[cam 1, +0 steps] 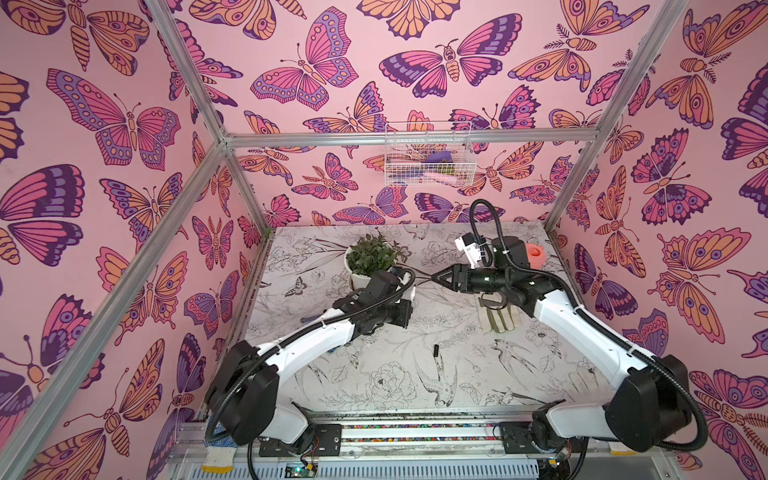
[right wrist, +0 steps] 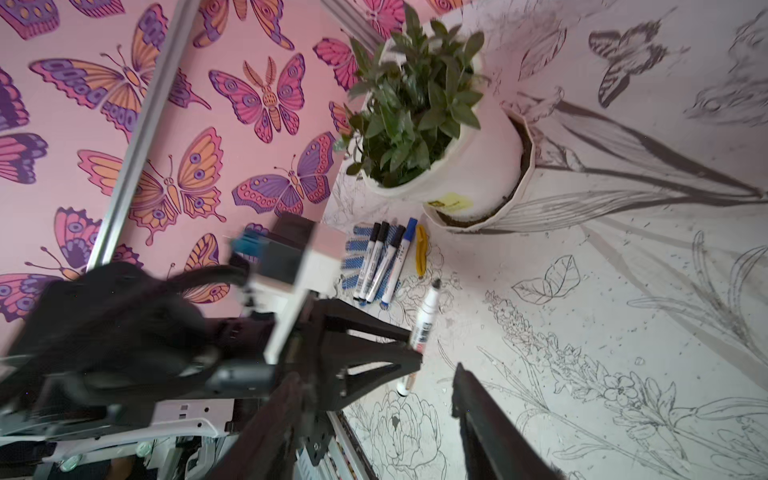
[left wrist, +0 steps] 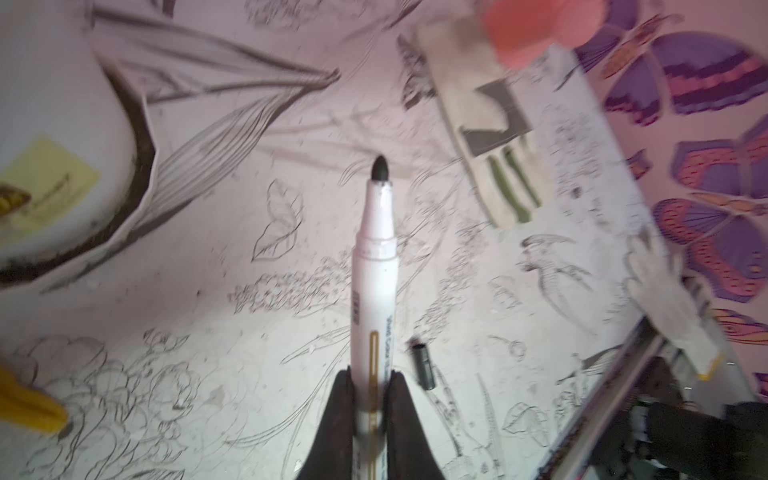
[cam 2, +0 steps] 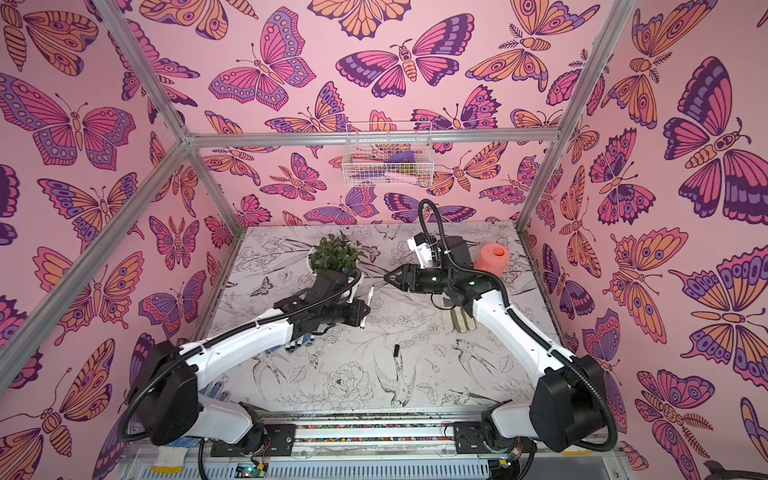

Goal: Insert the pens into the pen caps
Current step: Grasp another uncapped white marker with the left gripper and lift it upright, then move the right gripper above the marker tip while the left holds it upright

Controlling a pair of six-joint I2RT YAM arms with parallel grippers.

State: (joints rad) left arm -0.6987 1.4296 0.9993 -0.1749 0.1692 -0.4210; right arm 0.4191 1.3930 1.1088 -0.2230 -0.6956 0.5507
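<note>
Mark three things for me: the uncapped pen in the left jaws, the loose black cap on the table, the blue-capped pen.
uncapped pen (left wrist: 374, 291): left wrist view, middle of its white barrel.
loose black cap (cam 1: 436, 350): in a top view, centre of the cap.
blue-capped pen (right wrist: 399, 264): right wrist view, mid-barrel.

Five pens (right wrist: 386, 266) are showing: four capped and one uncapped pen (right wrist: 426, 316). Five caps (right wrist: 375, 232) are showing: three black and one blue cap (right wrist: 410, 230) are sitting on pens, one loose cap (cam 1: 436, 350) is lying on the table (cam 1: 374, 365). One yellow piece (right wrist: 421, 249), one plant (cam 1: 371, 255), one orange container (cam 1: 536, 255) and one wire basket (cam 1: 392, 174) are also showing in view
</note>
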